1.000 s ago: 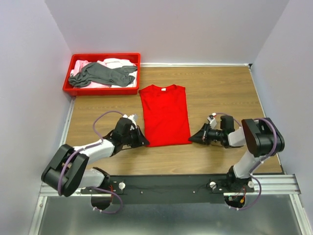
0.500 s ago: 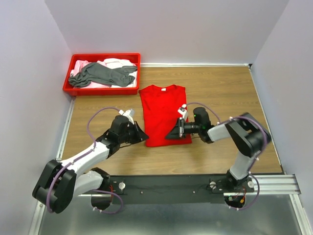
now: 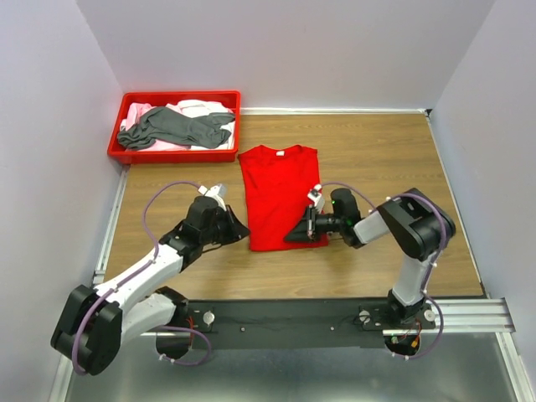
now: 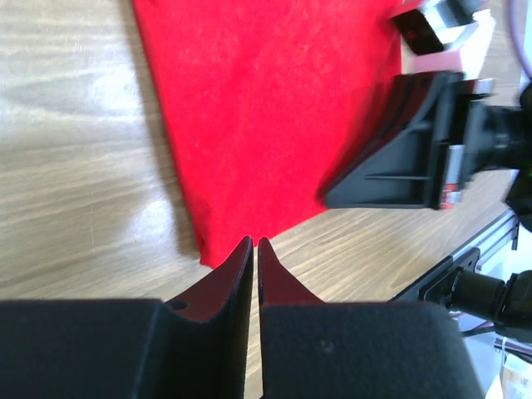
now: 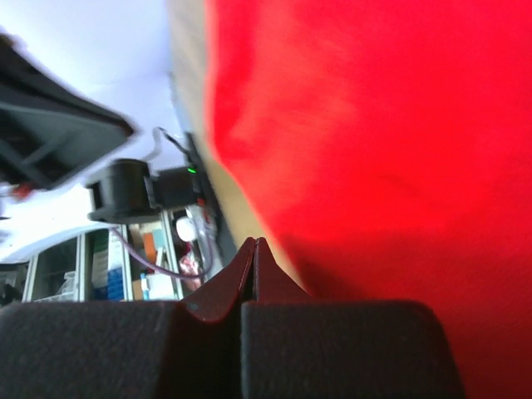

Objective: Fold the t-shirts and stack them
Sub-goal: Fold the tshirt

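A bright red t-shirt [image 3: 283, 194] lies flat mid-table, folded into a long strip, with its neck label at the far end. My left gripper [image 3: 244, 228] hovers above the table by the shirt's near left corner [image 4: 212, 253], fingers [image 4: 241, 266] almost together with nothing between them. My right gripper [image 3: 289, 238] lies over the shirt's near right part, shut, its tips [image 5: 254, 241] just above the red cloth [image 5: 374, 125] and nothing seen pinched. It shows as a black wedge [image 4: 399, 166] in the left wrist view. A dark grey t-shirt [image 3: 172, 126] and pale pink/white ones [image 3: 197, 107] are heaped in the tray.
The red plastic tray [image 3: 174, 155] stands at the far left corner against the wall. Walls close in the table on the left, back and right. A metal rail [image 3: 293, 316] carrying the arm bases runs along the near edge.
My right gripper has swung left from beside the shirt onto its near right part. The left arm has stretched slightly, its gripper staying by the near left corner. The shirt has not moved.
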Controlling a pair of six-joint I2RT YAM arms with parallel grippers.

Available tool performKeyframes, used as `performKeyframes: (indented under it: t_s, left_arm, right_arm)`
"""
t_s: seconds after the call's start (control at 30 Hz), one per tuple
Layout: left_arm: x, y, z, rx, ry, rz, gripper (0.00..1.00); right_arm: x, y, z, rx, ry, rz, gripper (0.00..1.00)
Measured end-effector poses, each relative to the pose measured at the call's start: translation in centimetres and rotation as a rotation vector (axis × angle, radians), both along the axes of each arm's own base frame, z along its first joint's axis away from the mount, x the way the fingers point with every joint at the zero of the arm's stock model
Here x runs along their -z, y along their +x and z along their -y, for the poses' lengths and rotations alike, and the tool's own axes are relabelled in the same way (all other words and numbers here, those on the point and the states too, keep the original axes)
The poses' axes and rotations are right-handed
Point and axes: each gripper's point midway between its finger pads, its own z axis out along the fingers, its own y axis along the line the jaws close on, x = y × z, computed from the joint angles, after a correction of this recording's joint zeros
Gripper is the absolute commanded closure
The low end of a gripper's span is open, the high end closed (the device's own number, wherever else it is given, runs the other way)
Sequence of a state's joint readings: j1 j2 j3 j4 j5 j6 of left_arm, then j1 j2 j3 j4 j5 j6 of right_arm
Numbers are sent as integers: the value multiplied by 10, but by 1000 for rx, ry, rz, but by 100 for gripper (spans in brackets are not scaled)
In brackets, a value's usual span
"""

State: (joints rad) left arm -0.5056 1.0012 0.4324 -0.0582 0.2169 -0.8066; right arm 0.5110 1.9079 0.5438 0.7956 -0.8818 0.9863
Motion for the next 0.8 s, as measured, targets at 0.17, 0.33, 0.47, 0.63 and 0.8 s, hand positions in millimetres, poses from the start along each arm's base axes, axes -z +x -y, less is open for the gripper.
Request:
performKeyframes:
  t_s: [0.17, 0.33, 0.47, 0.63, 0.8]
  left_arm:
    - [-6, 17, 7, -6, -1, 14, 87]
    - [-8, 57, 16, -47, 1, 29, 87]
    - [-3, 95, 17, -80, 8, 35, 87]
    - [24, 134, 10, -116, 31, 6, 87]
    - [64, 145, 11, -101, 16, -74, 87]
  right_arm:
    - [-37, 43, 20, 100, 38, 107, 94]
    - [-50, 105, 50, 227, 39, 166, 94]
    - [-44, 141, 54, 260, 33, 177, 94]
    - [-17, 160, 61, 310, -5, 130, 95]
    - [10, 170, 93, 439, -77, 65, 95]
